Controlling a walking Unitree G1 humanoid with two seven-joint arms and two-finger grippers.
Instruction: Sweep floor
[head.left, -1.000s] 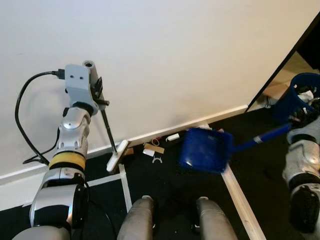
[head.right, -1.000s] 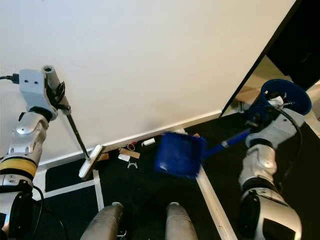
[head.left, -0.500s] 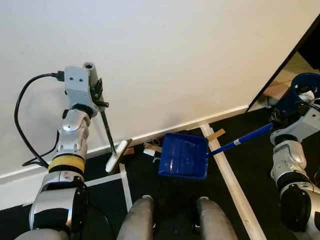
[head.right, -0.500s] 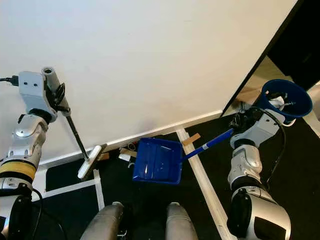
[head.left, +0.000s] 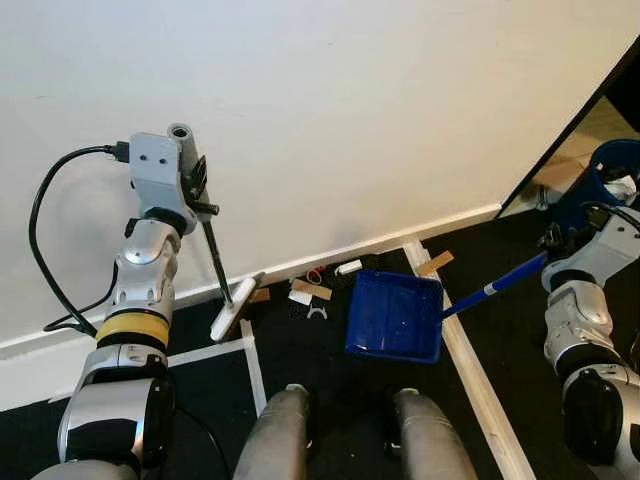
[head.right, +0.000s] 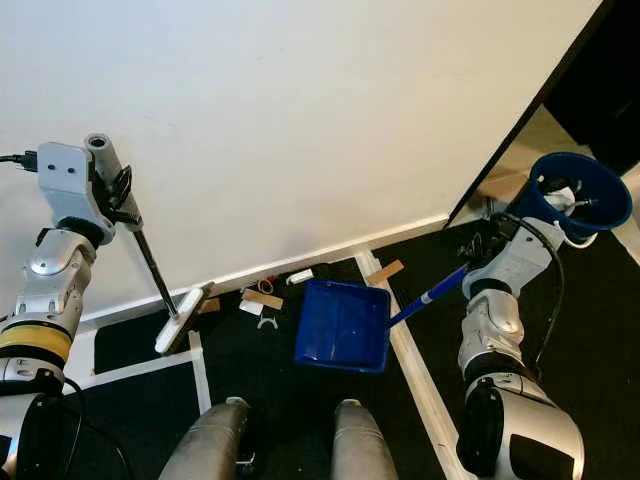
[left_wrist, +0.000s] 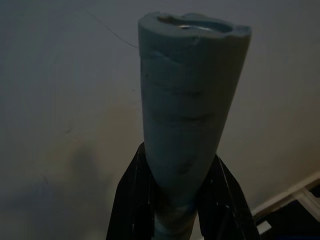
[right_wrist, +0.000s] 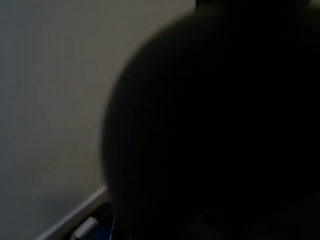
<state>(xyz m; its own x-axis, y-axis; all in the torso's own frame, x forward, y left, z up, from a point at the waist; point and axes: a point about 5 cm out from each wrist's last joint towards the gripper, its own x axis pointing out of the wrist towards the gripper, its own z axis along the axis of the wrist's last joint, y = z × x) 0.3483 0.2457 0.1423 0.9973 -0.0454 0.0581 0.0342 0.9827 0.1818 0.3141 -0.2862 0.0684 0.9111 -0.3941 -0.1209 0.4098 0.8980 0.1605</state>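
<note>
My left gripper is raised by the white wall, shut on the broom's thin black handle. In the left wrist view the handle's grey foam end stands between the black fingers. The white broom head rests on the black floor at the baseboard. Small litter, white and brown scraps, lies just right of it. A blue dustpan sits on the floor right of the litter. Its blue handle runs up to my right gripper, shut on its end.
A blue bin holding trash stands at the far right by a doorway. White tape lines cross the black floor. A brown scrap lies on the tape past the dustpan. My knees show at the bottom. A black cable hangs from my left wrist.
The dustpan came down from mid-air, swung left over the litter, then slid back right, uncovering the scraps. The broom and left arm have hardly moved.
</note>
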